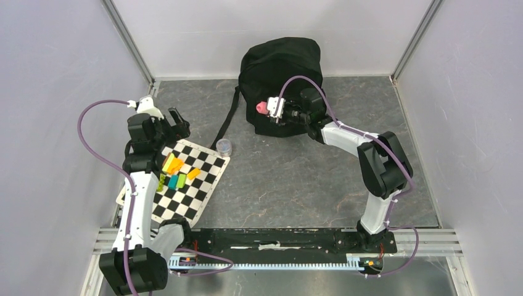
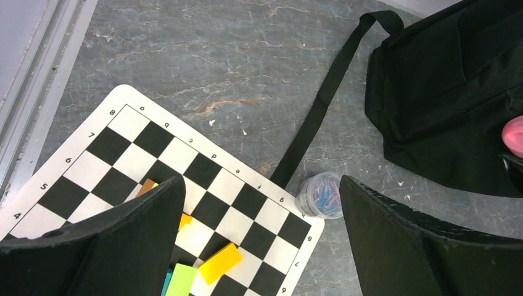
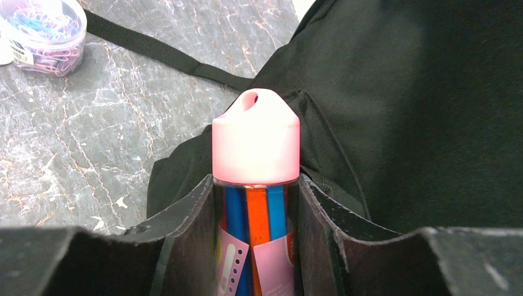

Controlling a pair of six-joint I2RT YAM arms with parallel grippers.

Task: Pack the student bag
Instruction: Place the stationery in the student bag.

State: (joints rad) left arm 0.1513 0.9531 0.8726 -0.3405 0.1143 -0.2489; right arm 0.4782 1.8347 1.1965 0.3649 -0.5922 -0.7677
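Right hand [image 3: 256,197]: half closed, clamped on a clear tube with pink cap [image 3: 256,139]. Coloured sticks inside the tube, probably pens. Left hand [image 2: 262,209]: fully open, nothing in it.

Progress, biggest item first:
- student bag [image 1: 280,68]: sits far centre of the counter [image 1: 296,179], up near the back wall. One strap [image 2: 321,108] trails out toward near-left. No open zip or lining shows in any view, so can't tell if the bag is open or if anything is already inside.
- chessboard [image 1: 206,169]: flat on the counter at near-left, not packed.
- tube: held right at the bag's near face, cap against the black fabric in the right wrist view. Not in the bag yet.
- coloured blocks [image 1: 176,172]: yellow, orange, green and teal, loose on the board, not packed.
- paper-clip jar [image 2: 321,196]: on the counter just off the board's far corner, next to the strap end, not packed.

Judgement: early stage. One item is on its way in, and everything else visible is left to do.

Pose:
- Right arm: base near-right, elbow up, forearm reaching far and left to the bag's near side. Hand roughly level, tube cap pointing left.
- Left arm: base near-left, folded upright. Hand hangs above the board's far edge, facing mostly forward and partly down, with the clip jar between its fingers in the left wrist view. It isn't touching anything.
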